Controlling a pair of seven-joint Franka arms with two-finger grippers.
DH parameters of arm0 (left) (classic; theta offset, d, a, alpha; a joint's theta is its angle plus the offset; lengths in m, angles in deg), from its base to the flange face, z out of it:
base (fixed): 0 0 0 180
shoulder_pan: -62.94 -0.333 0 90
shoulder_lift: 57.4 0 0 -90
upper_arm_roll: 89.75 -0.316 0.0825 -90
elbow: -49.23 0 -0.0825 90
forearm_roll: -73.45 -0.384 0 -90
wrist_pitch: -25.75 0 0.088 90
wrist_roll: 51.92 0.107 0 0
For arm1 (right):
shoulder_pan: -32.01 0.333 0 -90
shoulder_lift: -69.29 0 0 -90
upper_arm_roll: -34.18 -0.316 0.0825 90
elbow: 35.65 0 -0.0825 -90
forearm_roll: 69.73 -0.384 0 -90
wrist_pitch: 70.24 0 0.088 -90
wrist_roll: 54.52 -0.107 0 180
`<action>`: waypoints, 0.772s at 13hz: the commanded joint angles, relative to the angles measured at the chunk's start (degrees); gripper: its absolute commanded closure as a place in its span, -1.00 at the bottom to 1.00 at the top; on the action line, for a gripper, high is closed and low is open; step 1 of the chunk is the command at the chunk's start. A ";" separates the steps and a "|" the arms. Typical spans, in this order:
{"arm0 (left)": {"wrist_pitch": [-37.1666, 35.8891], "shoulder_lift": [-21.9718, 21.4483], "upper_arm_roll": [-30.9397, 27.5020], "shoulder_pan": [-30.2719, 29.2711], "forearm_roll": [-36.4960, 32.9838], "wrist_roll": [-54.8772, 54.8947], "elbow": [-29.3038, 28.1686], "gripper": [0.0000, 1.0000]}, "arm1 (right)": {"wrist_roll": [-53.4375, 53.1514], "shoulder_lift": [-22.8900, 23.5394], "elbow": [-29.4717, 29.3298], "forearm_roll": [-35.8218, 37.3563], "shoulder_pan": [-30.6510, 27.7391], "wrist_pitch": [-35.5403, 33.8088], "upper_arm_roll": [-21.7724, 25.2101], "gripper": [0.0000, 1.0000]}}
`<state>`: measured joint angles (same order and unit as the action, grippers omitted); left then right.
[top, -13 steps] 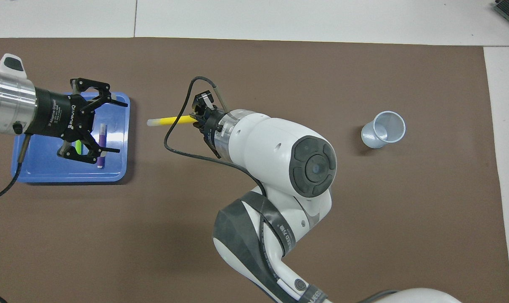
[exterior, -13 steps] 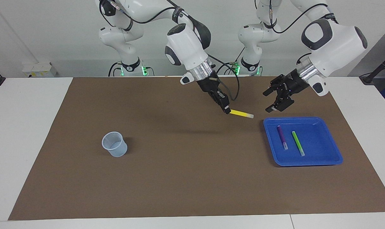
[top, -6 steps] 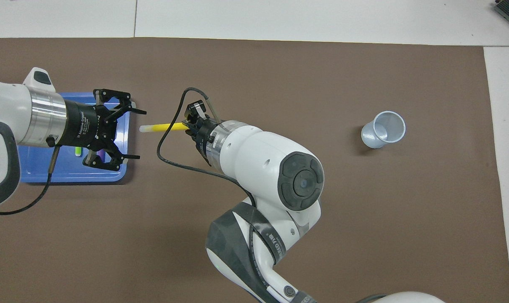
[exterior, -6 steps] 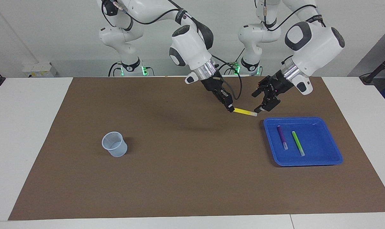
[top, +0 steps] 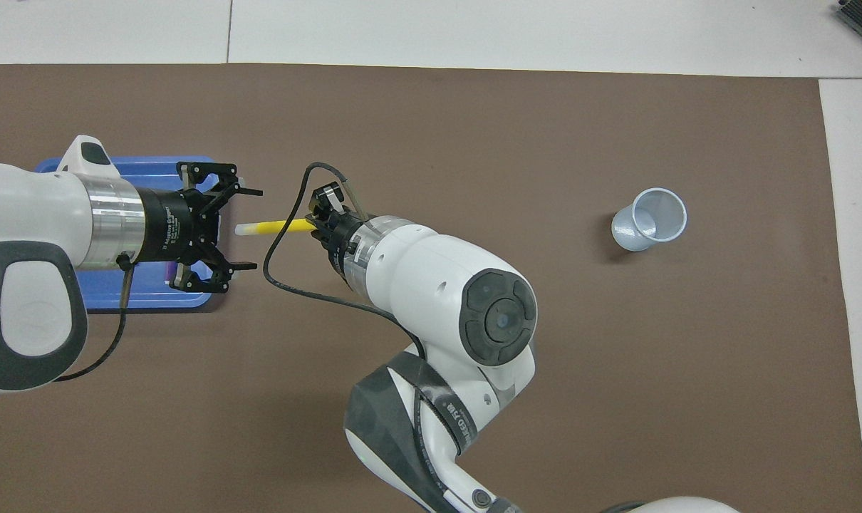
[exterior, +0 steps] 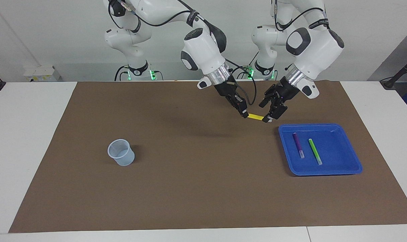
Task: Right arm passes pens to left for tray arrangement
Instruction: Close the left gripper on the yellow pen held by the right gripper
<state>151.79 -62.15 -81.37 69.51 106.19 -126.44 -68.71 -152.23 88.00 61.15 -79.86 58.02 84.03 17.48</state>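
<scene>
One yellow pen (exterior: pixel 256 117) left: my right gripper (exterior: pixel 244 113) pinches it in midair, its pale end pointing 9 o'clock overhead, probably just inside my wide-spread left gripper (exterior: pixel 266 111) by the tray (exterior: pixel 353 158).

So my right pincer (exterior: pixel 245 114) has one pen (exterior: pixel 256 117) over the mat (exterior: pixel 190 188), its free end between my left pincer's (exterior: pixel 270 115) spread fingers. The tray (exterior: pixel 355 161) with two pens sits just past that; the cup (exterior: pixel 121 152) is well off toward my right arm's end.
</scene>
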 commanded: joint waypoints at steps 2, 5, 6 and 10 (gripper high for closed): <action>5.69 -3.16 -0.73 1.34 1.01 1.57 -4.49 -0.89 | -1.17 -0.95 1.46 -0.24 -0.18 1.56 -0.09 1.00; 7.47 -2.98 -0.73 2.30 1.01 1.57 -4.75 0.09 | -1.17 -0.95 1.46 -0.15 -0.18 1.56 -0.09 1.00; 7.47 -2.98 -0.65 2.40 1.01 1.57 -4.84 0.33 | -1.17 -0.95 1.46 -0.24 -0.18 1.56 -0.09 1.00; 7.73 -3.07 -0.73 2.66 1.01 1.74 -4.93 0.17 | -0.99 -0.95 1.46 -0.15 -0.18 1.56 -0.09 1.00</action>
<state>157.85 -63.42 -81.39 71.00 106.19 -125.78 -71.32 -152.23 88.00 61.16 -79.86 58.02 84.03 17.49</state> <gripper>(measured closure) 0.564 0.819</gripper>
